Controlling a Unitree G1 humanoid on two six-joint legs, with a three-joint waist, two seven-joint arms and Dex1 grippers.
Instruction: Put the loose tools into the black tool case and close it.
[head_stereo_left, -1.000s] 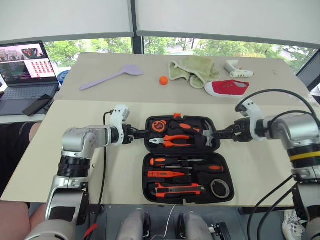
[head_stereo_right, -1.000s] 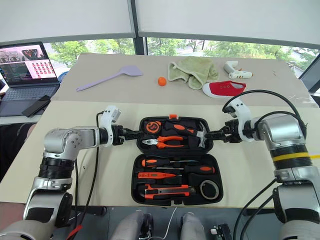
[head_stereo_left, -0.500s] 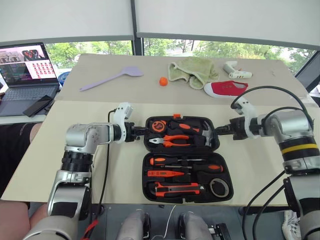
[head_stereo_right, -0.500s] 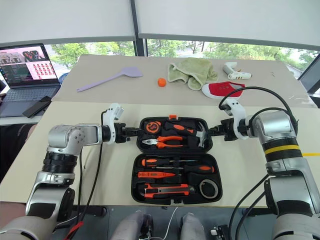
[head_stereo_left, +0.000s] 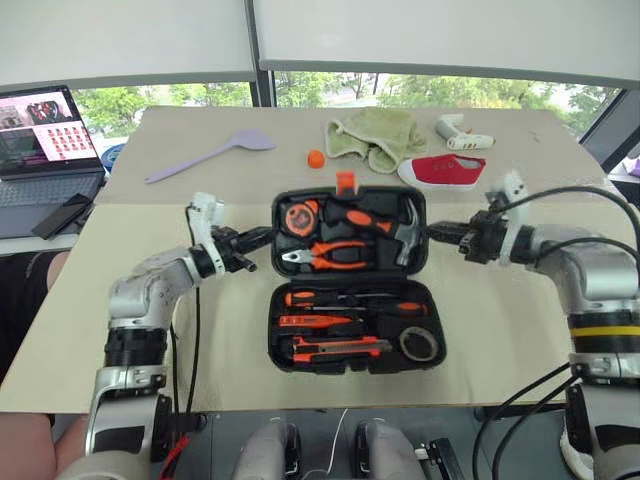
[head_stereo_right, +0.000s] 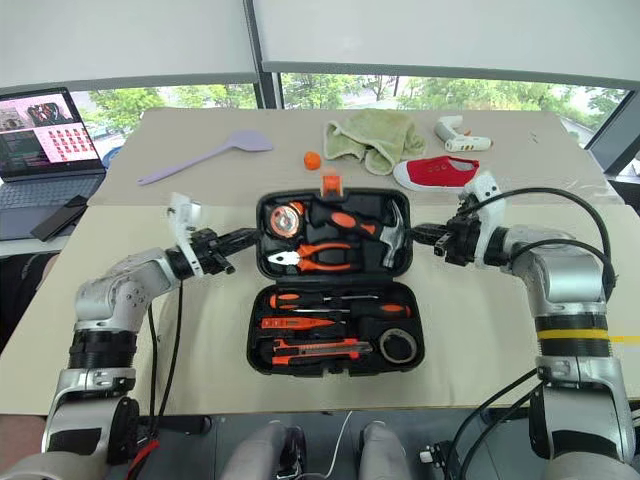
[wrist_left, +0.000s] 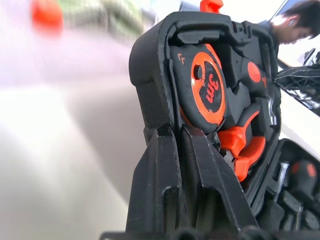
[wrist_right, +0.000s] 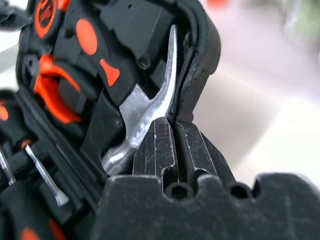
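Observation:
The black tool case (head_stereo_left: 283, 352) lies open on the table. Its near half holds two black-and-orange screwdrivers (head_stereo_left: 350, 299), a slim orange tester screwdriver (head_stereo_left: 320, 321), an orange-black utility knife (head_stereo_left: 335, 347) and a grey tape roll (head_stereo_left: 418, 344), each in a recess. The far half, the lid (head_stereo_left: 279, 210) with the orange latch (head_stereo_left: 346, 182), is tilted up off the table. My left gripper (head_stereo_left: 264, 236) is shut on the lid's left rim (wrist_left: 150, 90). My right gripper (head_stereo_left: 434, 232) is shut on its right rim (wrist_right: 202, 55).
A tape measure (head_stereo_left: 298, 216), pliers (head_stereo_left: 330, 256) and a hammer (head_stereo_left: 405, 225) sit in the lid. Behind the case lie a lilac spatula (head_stereo_left: 205, 155), an orange ball (head_stereo_left: 315, 157), a green cloth (head_stereo_left: 372, 135), a red shoe (head_stereo_left: 442, 170) and a white gun-shaped tool (head_stereo_left: 460, 130). A laptop (head_stereo_left: 45, 135) stands far left.
Both grippers went from open to shut on the lid's side rims and rose. The lid, flat a second ago, now tilts up toward the near half. The camera shifted.

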